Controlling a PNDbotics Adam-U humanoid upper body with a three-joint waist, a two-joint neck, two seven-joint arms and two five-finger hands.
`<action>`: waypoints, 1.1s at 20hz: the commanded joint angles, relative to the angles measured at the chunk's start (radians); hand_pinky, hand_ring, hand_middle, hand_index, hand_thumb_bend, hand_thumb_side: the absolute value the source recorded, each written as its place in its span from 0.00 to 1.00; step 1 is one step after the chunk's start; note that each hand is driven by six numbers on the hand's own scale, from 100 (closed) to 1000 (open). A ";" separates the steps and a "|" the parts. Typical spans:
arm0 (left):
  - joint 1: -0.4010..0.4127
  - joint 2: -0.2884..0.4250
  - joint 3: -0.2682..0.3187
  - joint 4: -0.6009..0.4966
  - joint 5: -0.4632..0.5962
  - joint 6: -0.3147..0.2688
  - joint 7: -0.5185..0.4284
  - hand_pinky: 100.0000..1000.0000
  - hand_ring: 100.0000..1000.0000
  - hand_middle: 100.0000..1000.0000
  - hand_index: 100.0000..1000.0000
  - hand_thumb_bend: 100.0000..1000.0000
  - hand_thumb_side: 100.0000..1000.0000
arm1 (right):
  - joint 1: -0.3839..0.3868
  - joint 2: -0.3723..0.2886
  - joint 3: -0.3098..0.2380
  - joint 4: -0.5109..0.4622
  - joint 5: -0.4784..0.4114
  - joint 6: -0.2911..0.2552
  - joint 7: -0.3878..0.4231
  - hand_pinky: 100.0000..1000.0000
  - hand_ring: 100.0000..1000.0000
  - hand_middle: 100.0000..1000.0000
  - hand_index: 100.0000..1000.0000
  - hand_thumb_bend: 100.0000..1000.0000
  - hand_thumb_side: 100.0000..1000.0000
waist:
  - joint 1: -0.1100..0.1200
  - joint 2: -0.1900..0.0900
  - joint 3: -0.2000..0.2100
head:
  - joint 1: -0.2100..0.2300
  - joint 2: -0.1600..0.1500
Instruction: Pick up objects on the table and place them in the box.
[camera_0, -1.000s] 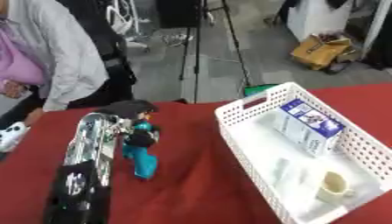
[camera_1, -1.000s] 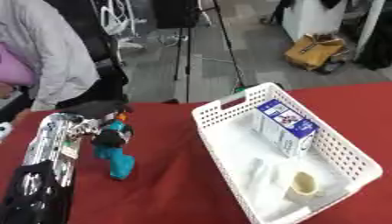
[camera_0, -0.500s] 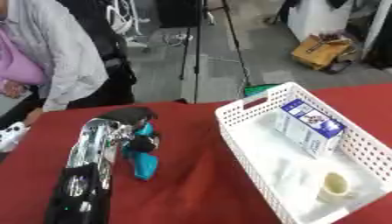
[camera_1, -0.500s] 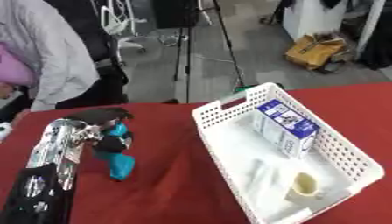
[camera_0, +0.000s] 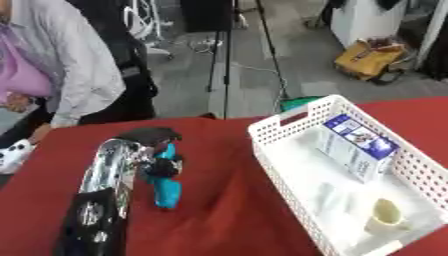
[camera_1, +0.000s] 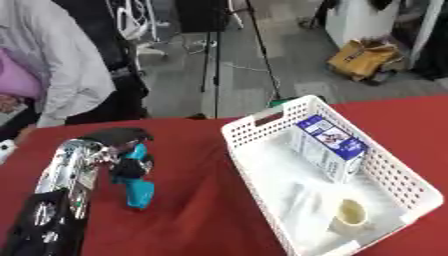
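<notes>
A teal toy-like thing (camera_0: 167, 189) stands tilted on the red table (camera_0: 219, 220), left of the box. My left hand (camera_0: 150, 136) comes in from the lower left on a silver forearm. Its black fingers (camera_0: 163, 167) are spread open about the upper part of the teal thing. The white slotted box (camera_1: 254, 122) lies at the right. It holds a blue and white carton (camera_1: 327, 147), a pale cup (camera_1: 349, 214) and a clear wrapper (camera_1: 302, 200). My right hand shows in no view.
A person in a grey shirt (camera_0: 79, 65) stands at the table's far left edge, and a white thing (camera_0: 12, 153) lies there. Beyond the table are a tripod (camera_0: 229, 55) and a yellow bag (camera_0: 372, 59) on the floor.
My left hand has sunk a little lower on the teal thing and shifted slightly right. The box and its contents have not moved.
</notes>
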 joint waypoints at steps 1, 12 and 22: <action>-0.017 0.026 0.007 -0.003 0.007 -0.006 0.003 0.65 0.88 0.97 1.00 0.00 0.58 | -0.012 -0.019 0.001 -0.012 -0.003 -0.012 -0.005 0.66 0.49 0.35 0.35 0.00 0.47 | -0.008 -0.013 -0.003 | 0.005 -0.008; -0.017 0.026 0.011 -0.002 0.009 -0.019 -0.016 0.68 0.89 0.98 1.00 0.00 0.82 | -0.013 -0.016 0.002 -0.012 -0.004 -0.013 -0.005 0.66 0.49 0.35 0.35 0.00 0.47 | -0.009 -0.012 -0.004 | 0.007 -0.011; -0.008 0.025 0.010 -0.018 -0.005 -0.019 -0.086 0.68 0.89 0.97 1.00 0.00 0.78 | -0.012 -0.015 0.000 -0.012 -0.005 -0.010 -0.005 0.66 0.49 0.35 0.35 0.00 0.46 | -0.013 -0.012 -0.001 | 0.006 -0.006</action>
